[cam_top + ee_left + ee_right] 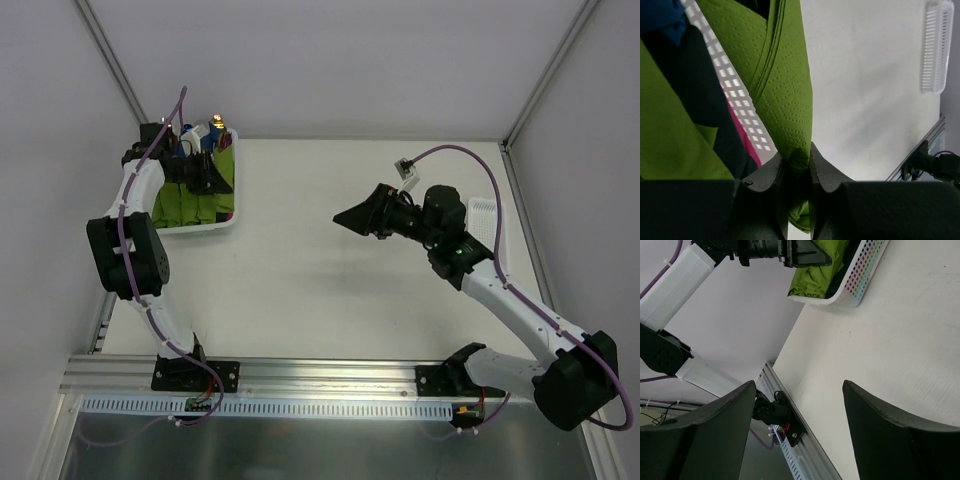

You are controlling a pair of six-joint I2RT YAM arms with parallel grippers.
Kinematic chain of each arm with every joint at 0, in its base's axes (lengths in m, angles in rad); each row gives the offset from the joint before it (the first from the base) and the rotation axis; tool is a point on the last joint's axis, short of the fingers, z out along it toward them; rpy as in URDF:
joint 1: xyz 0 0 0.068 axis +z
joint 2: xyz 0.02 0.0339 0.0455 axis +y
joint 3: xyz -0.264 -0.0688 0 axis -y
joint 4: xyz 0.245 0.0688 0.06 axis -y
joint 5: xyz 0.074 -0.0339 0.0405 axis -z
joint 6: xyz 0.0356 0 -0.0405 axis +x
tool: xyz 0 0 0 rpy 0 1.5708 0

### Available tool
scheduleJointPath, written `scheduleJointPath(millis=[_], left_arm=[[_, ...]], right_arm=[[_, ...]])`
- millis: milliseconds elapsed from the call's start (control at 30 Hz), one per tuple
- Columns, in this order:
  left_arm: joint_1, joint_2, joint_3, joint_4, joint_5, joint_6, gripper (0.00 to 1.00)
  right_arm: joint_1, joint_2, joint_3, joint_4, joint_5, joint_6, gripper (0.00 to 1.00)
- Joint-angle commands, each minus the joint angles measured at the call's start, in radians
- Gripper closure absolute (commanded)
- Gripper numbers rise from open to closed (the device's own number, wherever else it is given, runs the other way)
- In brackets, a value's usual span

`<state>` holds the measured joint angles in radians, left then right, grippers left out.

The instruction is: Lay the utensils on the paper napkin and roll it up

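Observation:
My left gripper (205,172) reaches into the white basket (226,224) at the far left. In its wrist view the left gripper (797,160) is shut on the lower edge of a green dotted paper napkin (785,90), folded in layers and hanging over the basket's mesh wall (735,95). My right gripper (342,217) hovers open and empty over the middle of the table, and its wrist view (799,390) shows table, the metal rail and the left arm's base between the fingers. No slim utensils with reddish ends show clearly. Dark blue shapes (660,15) lie beside the napkin.
Green folded napkins and separate blue things fill the basket, also seen from the right wrist (815,275). A second white slotted tray (483,215) stands at the right table edge. A small grey cable plug (405,167) sits on the right arm above its gripper. Metal rail along the near edge.

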<state>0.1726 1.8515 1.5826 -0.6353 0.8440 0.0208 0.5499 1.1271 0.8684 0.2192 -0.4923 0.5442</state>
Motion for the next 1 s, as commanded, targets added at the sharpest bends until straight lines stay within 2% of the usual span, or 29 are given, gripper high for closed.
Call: scheduleJointPath(millis=[0,267,833,900,933,967], left_arm=[[0.019,0.034,0.048,-0.046,-0.016,0.064,1.0],[0.027,0.098,0.066,-0.047,-0.039,0.096,1.0],[0.027,0.195,0.085,-0.047,-0.072,0.048,1.0],[0.027,0.195,0.086,-0.047,-0.097,0.042,0.96],[0.027,0.195,0.086,-0.049,-0.111,0.041,0.9],[0.027,0.195,0.086,-0.049,-0.129,0.041,0.87]], right_arm=[[-0.007,-0.003,-0.002,0.026,-0.026,-0.012,0.26],[-0.01,0.01,-0.003,0.026,-0.038,-0.007,0.27],[-0.013,0.025,-0.009,0.028,-0.051,0.002,0.29],[-0.011,0.023,-0.009,0.028,-0.051,0.005,0.29],[-0.011,0.023,-0.009,0.028,-0.052,0.005,0.29],[-0.013,0.023,-0.009,0.028,-0.051,0.005,0.29]])
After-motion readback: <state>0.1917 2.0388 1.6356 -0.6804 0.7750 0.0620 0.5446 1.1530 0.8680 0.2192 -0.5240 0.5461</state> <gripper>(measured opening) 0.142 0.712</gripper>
